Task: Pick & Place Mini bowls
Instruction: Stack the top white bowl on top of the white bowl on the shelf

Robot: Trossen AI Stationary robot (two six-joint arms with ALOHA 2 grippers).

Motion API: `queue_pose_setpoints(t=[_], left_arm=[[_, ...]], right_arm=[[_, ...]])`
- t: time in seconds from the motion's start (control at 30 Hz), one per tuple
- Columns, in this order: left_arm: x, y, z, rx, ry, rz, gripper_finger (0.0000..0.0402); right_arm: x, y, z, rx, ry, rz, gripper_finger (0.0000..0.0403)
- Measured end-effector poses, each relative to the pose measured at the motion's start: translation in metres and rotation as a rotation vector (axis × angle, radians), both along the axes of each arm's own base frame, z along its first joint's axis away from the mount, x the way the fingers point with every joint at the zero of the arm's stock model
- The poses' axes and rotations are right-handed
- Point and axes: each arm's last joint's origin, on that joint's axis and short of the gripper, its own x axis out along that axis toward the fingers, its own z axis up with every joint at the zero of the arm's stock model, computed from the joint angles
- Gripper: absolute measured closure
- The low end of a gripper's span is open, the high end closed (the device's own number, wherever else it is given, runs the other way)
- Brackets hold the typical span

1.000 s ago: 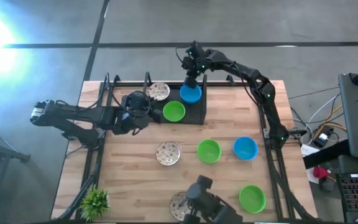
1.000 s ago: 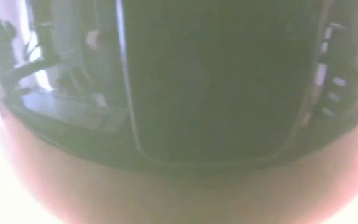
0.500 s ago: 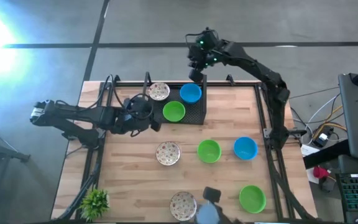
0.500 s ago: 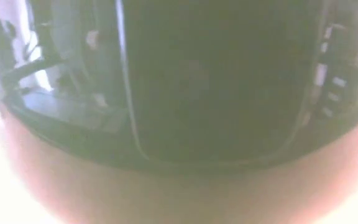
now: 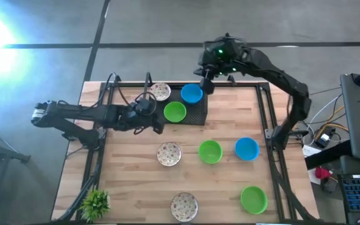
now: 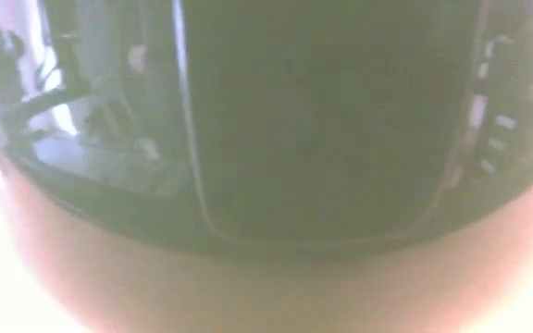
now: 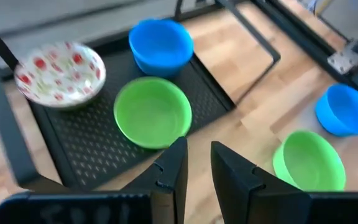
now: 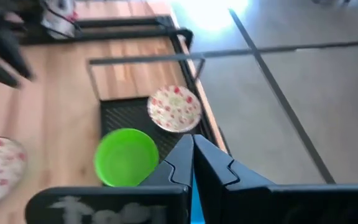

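Three mini bowls sit in the black mesh tray (image 5: pixel 197 114): a speckled one (image 5: pixel 160 92), a blue one (image 5: pixel 191 94) and a green one (image 5: pixel 175 112). Five more rest on the wooden table: speckled (image 5: pixel 169 153), green (image 5: pixel 210 151), blue (image 5: pixel 247 149), speckled (image 5: pixel 184 206) and green (image 5: pixel 253 199). My left gripper (image 5: pixel 156 125) (image 7: pixel 199 146) hovers at the tray's near left side, narrowly open and empty, pointing at the green bowl (image 7: pixel 153 112). My right gripper (image 5: pixel 206 85) (image 8: pixel 192 140) hangs above the tray's far right corner, shut and empty.
A small spiky potted plant (image 5: pixel 94 203) stands at the table's near left corner. Black frame bars (image 5: pixel 272 125) run along the table's left and right sides and its far edge. The low view is blocked by something dark and blurred.
My right gripper has drawn away from the blue bowl in the tray, rising and swinging toward the table's right; the bowl stays in the tray. My left gripper has sunk slightly. A dark shape at the table's near edge has gone from view.
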Motion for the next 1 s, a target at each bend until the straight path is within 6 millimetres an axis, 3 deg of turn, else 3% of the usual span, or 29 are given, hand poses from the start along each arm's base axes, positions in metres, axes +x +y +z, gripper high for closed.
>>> queue_pose_setpoints(t=[0.43, 0.67, 1.0], left_arm=[[0.025, -0.002, -0.037, -0.174, 0.153, -0.047, 0.0325], [0.034, -0.007, -0.062, -0.337, 0.285, -0.054, 0.0325], [0.053, -0.009, -0.098, -0.385, 0.423, -0.091, 0.0325]], right_arm=[[-0.047, 0.047, 0.04, 0.064, -0.11, -0.002, 0.0394], [-0.06, 0.056, 0.048, 0.078, -0.13, -0.006, 0.0394], [-0.063, 0.057, 0.046, 0.092, -0.104, -0.014, 0.0394]])
